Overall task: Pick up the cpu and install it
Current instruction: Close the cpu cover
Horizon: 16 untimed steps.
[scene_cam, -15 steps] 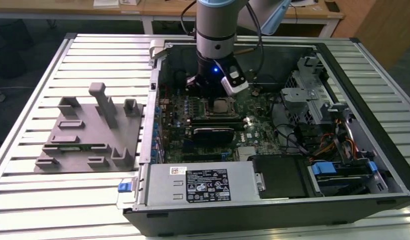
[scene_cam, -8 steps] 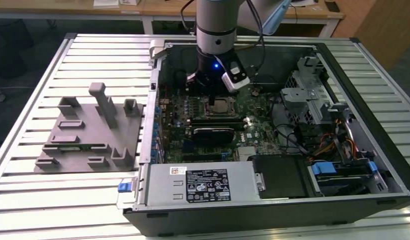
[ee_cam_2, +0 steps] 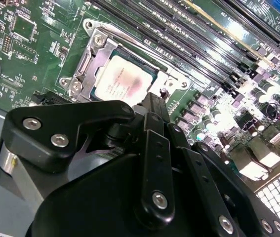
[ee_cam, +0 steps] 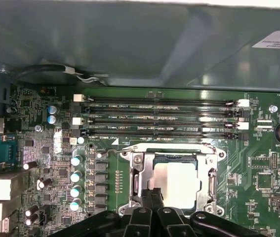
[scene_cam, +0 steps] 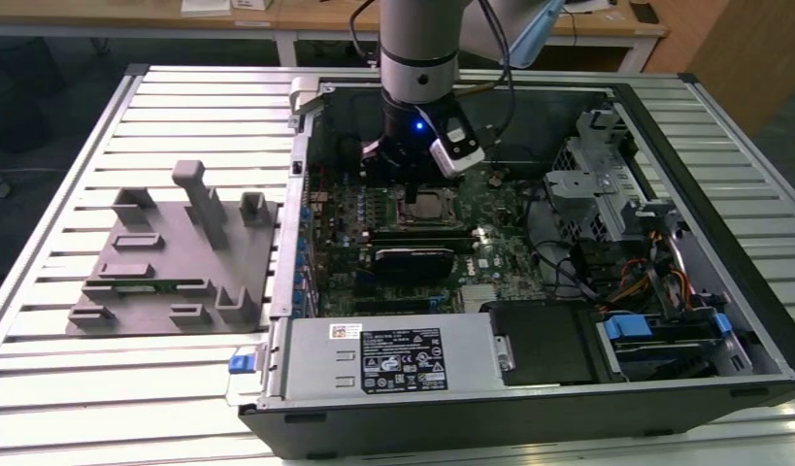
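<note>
The cpu (ee_cam: 177,183) lies flat inside the socket (ee_cam: 138,174) on the green motherboard (ee_cam: 258,180), pale lid up. The gripper (ee_cam: 152,196) hangs just over the socket's edge, its jaws closed narrow with nothing between them. The socket sits within the open computer case (scene_cam: 501,419) on the slatted surface (scene_cam: 99,393).

cpu (ee_cam: 179,181) near edge hidden behind tool (ee_cam: 152,193) (socket (ee_cam: 212,174) too).
</note>
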Available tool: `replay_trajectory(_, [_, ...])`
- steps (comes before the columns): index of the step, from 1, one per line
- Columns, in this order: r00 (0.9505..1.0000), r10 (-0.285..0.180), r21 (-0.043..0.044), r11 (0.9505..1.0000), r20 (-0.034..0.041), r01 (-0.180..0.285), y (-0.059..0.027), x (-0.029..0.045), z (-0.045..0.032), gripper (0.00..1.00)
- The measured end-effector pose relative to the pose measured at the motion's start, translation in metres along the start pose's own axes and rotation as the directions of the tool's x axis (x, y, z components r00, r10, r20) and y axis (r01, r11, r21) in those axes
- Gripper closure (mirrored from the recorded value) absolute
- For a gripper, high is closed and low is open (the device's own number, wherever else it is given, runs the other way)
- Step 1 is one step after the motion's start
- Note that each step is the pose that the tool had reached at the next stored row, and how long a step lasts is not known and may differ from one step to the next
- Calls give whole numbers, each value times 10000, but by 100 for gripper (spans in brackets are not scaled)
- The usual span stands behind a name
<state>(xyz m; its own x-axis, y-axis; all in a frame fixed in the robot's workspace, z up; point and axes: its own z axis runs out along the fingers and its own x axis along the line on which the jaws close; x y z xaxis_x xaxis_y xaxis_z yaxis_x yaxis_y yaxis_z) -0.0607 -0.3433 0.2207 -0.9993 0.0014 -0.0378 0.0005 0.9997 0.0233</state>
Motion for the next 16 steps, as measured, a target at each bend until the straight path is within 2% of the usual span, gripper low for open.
replay_trajectory(4, [10000, 0, 0, 10000, 15, 0, 0, -9, 4, 89])
replay_trajectory(12, [10000, 1, 0, 10000, 15, -1, 0, -188, 11, 89])
replay_trajectory(16, [10000, 0, 0, 10000, 15, 0, -1, -215, 12, 89])
